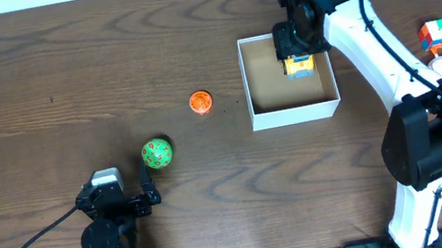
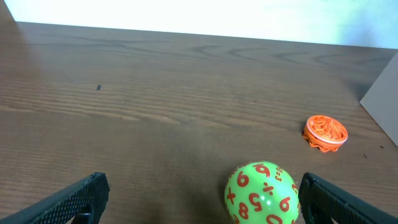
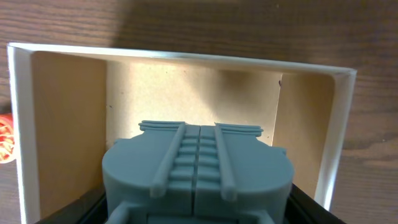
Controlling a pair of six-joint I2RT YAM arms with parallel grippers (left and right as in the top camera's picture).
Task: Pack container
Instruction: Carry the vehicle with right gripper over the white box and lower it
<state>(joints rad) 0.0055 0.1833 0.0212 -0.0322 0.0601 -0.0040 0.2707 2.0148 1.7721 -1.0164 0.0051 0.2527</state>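
White-walled square cardboard box (image 1: 296,113), brown inside: prob. light, flimsy, slides easy; pinch a wall. Right gripper (image 1: 297,58) above clamps grey-and-yellow plastic toy (image 3: 198,168); left gripper (image 2: 202,186) wide open, empty.

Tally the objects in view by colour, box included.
Green ball with orange numbers: 1
Orange ridged disc: 1
Yellow-and-grey toy: 1
Multicoloured cube: 1
White round object: 1
White-walled square cardboard container: 1
Total: 6
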